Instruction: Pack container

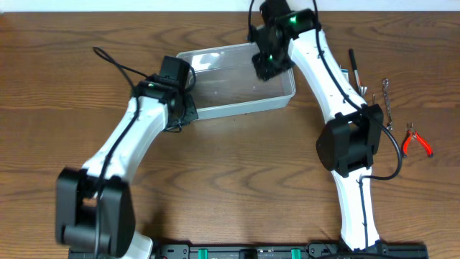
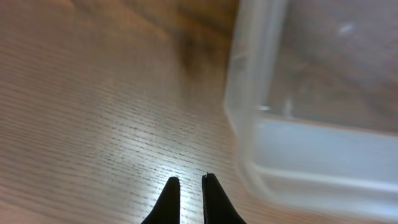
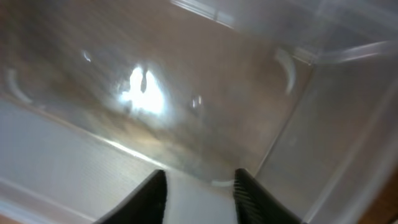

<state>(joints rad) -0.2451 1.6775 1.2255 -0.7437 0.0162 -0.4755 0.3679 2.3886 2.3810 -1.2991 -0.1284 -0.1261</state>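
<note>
The clear plastic container (image 1: 215,108) stands at the back middle of the wooden table. My left gripper (image 1: 181,119) is low over the table beside the container's front left corner. In the left wrist view its fingers (image 2: 189,180) are nearly together with nothing between them, and the container's corner (image 2: 298,149) is just to their right. My right gripper (image 1: 269,66) hovers over the right part of the container. In the right wrist view its fingers (image 3: 199,180) are spread and empty above the container's floor, near a side wall (image 3: 348,124).
Small tools lie on the table right of the container: a black-handled tool (image 1: 354,68), a silver wrench (image 1: 387,93) and red-handled pliers (image 1: 415,140). The right arm's elbow (image 1: 348,144) stands between the container and the pliers.
</note>
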